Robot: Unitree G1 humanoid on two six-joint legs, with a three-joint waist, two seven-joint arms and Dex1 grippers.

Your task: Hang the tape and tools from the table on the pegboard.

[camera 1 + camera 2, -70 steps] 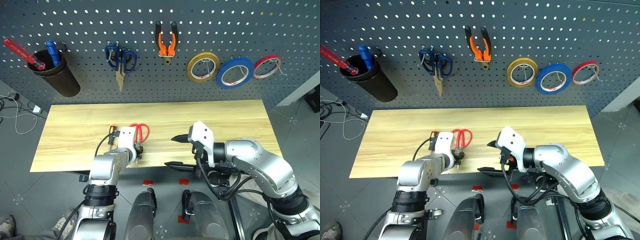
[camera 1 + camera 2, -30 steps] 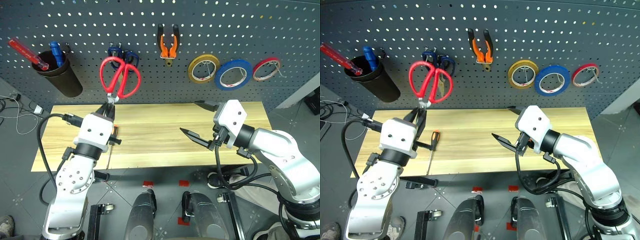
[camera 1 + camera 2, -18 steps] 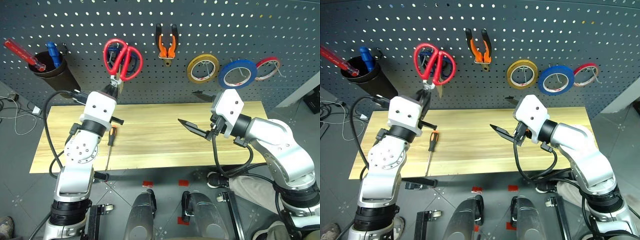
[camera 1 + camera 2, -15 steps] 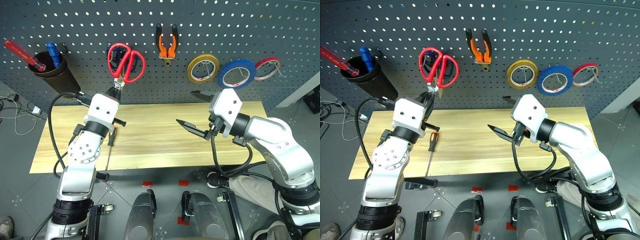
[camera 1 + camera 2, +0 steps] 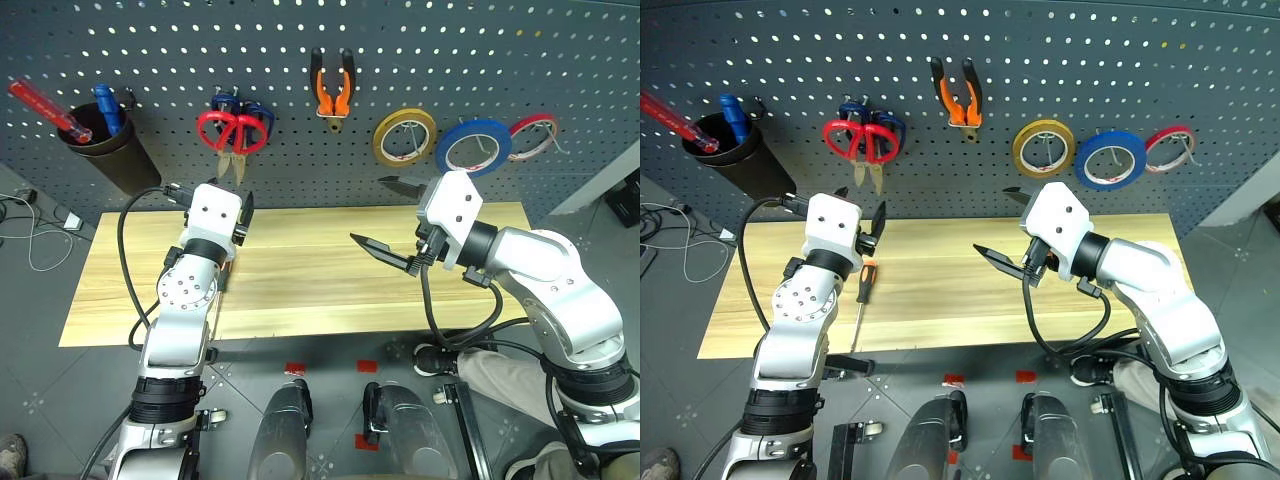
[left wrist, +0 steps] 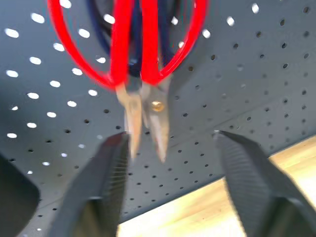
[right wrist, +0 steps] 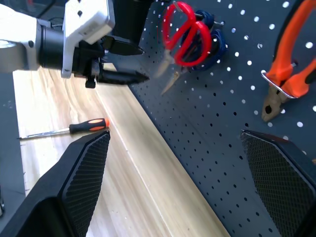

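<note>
My left gripper (image 6: 170, 163) stands with its jaws apart just below the red-handled scissors (image 5: 232, 131), whose steel tips hang between my fingers (image 6: 111, 168) without clear contact. The scissors hang on the pegboard (image 5: 420, 50), lying over the blue-handled scissors (image 5: 245, 105) behind them. My right gripper (image 5: 393, 222) is spread wide and holds nothing, floating over the middle of the table (image 5: 300, 275), well short of the board.

The pliers (image 5: 332, 88) hang to the right of the scissors, with bare board between them. Further right come the yellow tape ring (image 5: 405, 136), the blue tape (image 5: 473, 146) and the red tape ring (image 5: 535, 135), each on its hook, the blue one overlapping the edges of its neighbours. At the far left a dark cup (image 5: 110, 150) holds a red tool and a blue one.

The screwdriver (image 5: 861, 300) lies on the table beside my left arm, handle toward the board and shaft pointing at the near edge. The right half of the tabletop is open wood.
</note>
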